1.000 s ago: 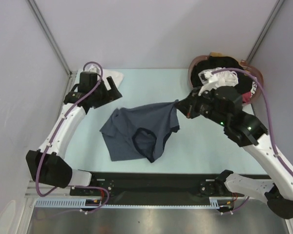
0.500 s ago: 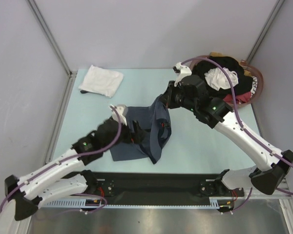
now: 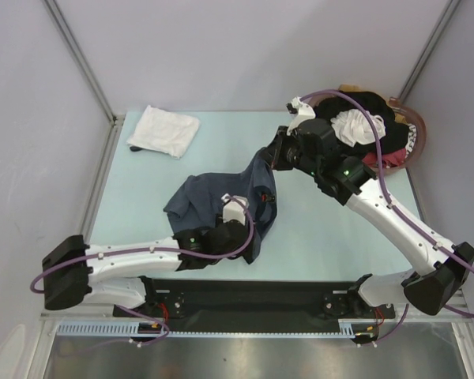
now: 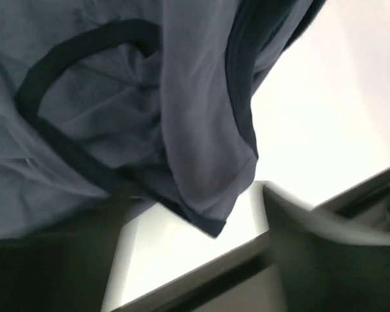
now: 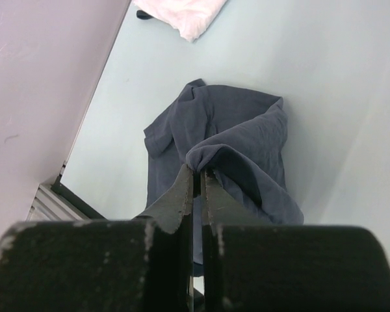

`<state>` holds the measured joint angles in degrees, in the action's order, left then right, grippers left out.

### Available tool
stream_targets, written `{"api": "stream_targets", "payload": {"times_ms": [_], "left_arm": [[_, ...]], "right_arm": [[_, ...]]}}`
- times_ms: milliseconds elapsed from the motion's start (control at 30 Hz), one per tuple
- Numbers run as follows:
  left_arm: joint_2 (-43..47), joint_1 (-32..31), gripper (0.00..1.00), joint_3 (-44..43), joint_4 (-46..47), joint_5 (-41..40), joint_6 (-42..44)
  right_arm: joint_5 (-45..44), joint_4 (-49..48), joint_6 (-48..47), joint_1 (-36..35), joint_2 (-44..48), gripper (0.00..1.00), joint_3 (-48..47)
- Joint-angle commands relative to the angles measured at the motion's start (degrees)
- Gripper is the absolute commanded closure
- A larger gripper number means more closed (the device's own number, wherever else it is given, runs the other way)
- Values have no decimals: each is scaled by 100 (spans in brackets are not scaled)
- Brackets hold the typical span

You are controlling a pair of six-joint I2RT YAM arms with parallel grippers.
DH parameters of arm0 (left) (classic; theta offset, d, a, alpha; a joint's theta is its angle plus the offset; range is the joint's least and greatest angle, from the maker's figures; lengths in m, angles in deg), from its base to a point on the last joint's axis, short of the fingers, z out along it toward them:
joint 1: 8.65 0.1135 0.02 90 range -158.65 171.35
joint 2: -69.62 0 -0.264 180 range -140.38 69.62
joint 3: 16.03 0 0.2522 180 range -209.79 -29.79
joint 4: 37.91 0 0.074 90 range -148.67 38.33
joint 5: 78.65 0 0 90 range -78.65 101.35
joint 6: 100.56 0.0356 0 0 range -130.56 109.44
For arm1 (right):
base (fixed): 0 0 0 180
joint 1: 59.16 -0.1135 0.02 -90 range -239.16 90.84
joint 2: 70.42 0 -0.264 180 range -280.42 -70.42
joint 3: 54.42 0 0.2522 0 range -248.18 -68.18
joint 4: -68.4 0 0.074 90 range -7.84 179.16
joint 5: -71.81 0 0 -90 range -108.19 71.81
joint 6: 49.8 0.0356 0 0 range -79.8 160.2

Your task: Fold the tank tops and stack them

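The right claw [image 5: 196,172] is clenched on a fold of the slate grey-blue tank top [image 3: 201,197] and holds this fold up above the tabletop [image 3: 324,229]. The rest of the cloth hangs down from this claw and lies crumpled on the tabletop, below it and to its left in the top view.

The left claw [image 4: 195,195] is released. Its two fingers [image 4: 58,253] stand wide apart, and a dark-trimmed edge of the same top hangs between them without being pinched.

The white tank top [image 3: 164,130] lies folded flat near the far left corner, well apart from both claws. Just behind the right claw and to its right sits a jumble of black, white and red clothes [image 3: 371,130].
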<state>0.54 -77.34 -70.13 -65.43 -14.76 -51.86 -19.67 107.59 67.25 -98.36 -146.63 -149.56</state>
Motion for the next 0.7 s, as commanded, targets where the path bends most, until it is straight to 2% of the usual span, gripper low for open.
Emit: {"api": "stream_targets", "payload": {"times_ms": [0,33,100,167,200,233,267,333,367,433,467,533,567,600,633,667], "left_arm": [[-490,-48,36,-430,146,-237,-194],[-588,-40,54,-501,102,-263,-194],[-791,-13,78,-685,31,-333,-203],[-853,109,75,-756,-65,-316,-194],[-879,179,80,-774,-118,-255,-203],[-862,258,95,-765,-197,-228,-194],[-818,442,100,-748,-293,-245,-194],[-459,680,100,-616,-669,-359,-221],[-240,1012,100,-555,-785,-369,-221],[629,1470,100,-256,-996,-151,-98],[1355,2081,100,-107,-1067,-27,68],[2079,2874,100,34,-981,515,270],[2674,3931,100,122,-936,1259,506],[2854,4516,100,70,-1014,1571,544],[2978,5113,100,-17,-1206,1852,579],[2962,6233,100,-244,-1295,2473,762]], "right_arm": [[95,-398,90,26,97,100,35],[95,-399,99,35,106,100,87],[77,-399,81,53,123,100,131],[86,-390,99,114,141,100,193],[95,-398,99,132,167,100,219],[95,-390,99,175,193,100,246],[95,-407,99,202,211,100,307],[86,-381,55,281,246,100,360],[77,-381,38,316,264,100,421],[77,-381,20,395,229,99,500],[95,-424,11,491,203,89,527],[322,-495,-15,597,45,71,624],[376,-556,-41,667,-17,43,641],[411,-548,-33,677,-69,31,650],[376,-539,-42,677,-140,24,650],[385,-583,-59,668,-158,23,676]]}}
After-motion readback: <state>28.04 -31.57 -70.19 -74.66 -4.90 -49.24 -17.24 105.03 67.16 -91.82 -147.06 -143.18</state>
